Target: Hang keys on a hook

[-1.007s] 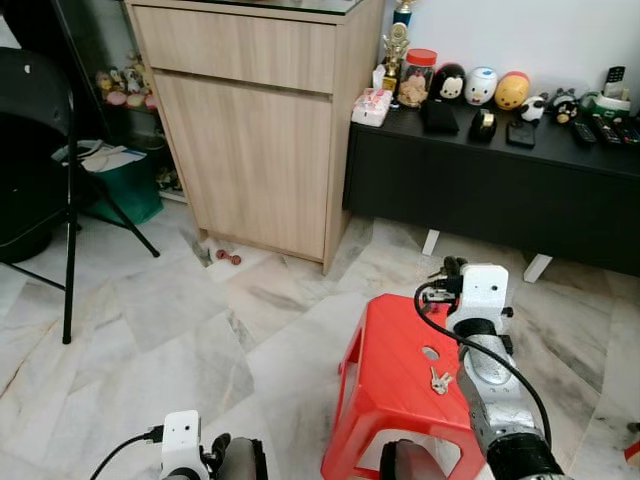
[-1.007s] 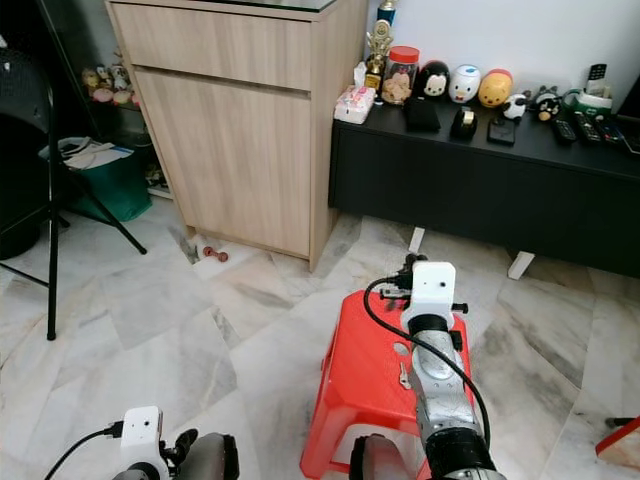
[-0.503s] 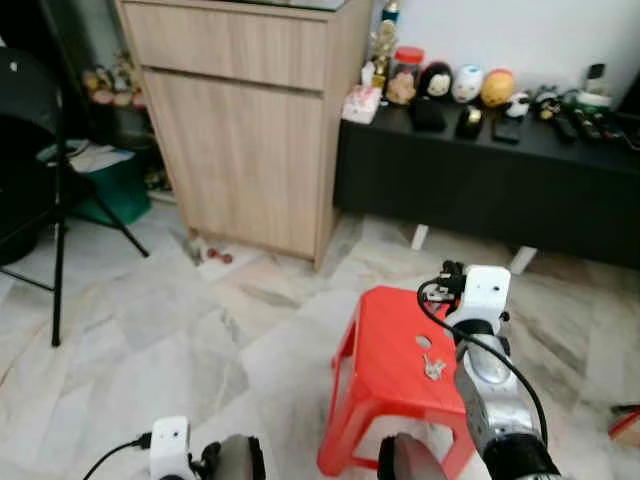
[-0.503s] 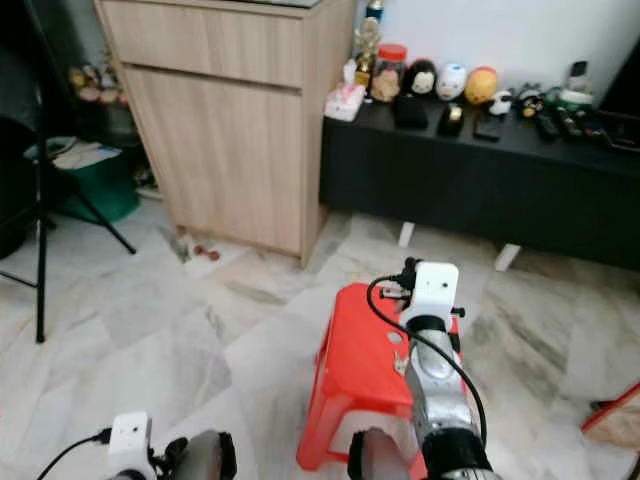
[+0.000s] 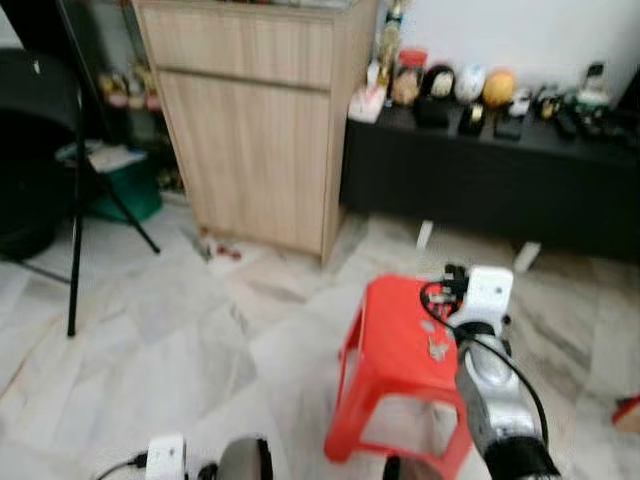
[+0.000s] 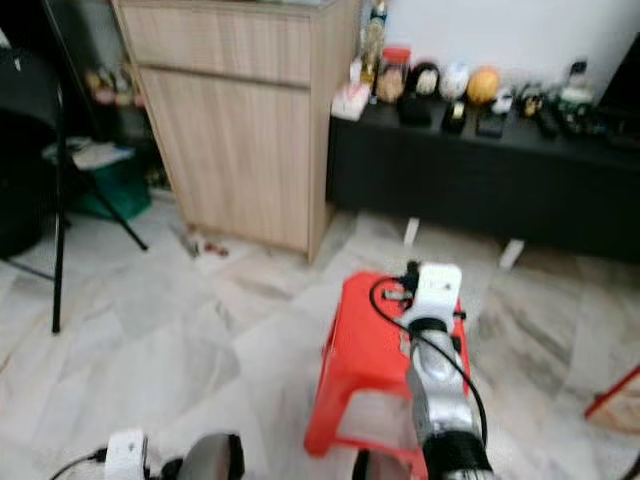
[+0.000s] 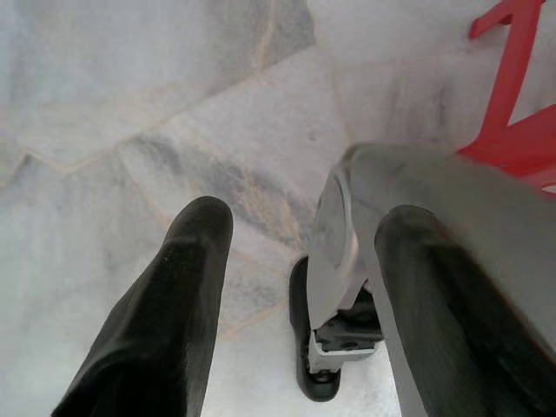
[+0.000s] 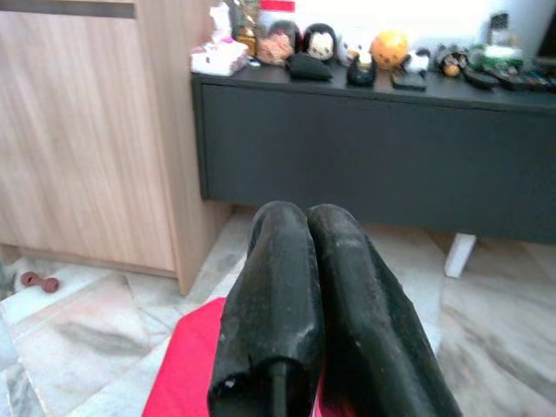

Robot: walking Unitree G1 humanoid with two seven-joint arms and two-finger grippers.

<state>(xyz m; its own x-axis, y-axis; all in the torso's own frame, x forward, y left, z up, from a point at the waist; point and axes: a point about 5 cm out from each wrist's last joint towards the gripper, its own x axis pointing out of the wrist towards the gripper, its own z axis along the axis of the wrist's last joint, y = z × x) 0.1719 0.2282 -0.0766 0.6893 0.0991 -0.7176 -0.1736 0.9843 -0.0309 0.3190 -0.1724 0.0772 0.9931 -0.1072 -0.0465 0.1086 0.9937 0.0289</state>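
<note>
the keys (image 5: pixel 436 348) lie on top of the red stool (image 5: pixel 392 345), near its right side and close to the small hole in the seat, partly screened by the right arm. the right pincer (image 8: pixel 306 261) hangs above the stool with its two black fingers pressed together and holding nothing. the step in hand looks like the approach to pick the keys up. to do it well, the fingers should spread before coming down, and descend straight over the bunch rather than sweeping it toward the stool's edge, where it could slip to the marble floor (image 5: pixel 200 330). the head views are blurred, so waiting for a steady picture helps. no hook is visible. the left pincer (image 7: pixel 295 287) hangs low with fingers wide apart. there is open floor to the left of the stool; the wooden cabinet (image 5: pixel 260 130) and black tv bench (image 5: pixel 480 180) close off the far side.
</note>
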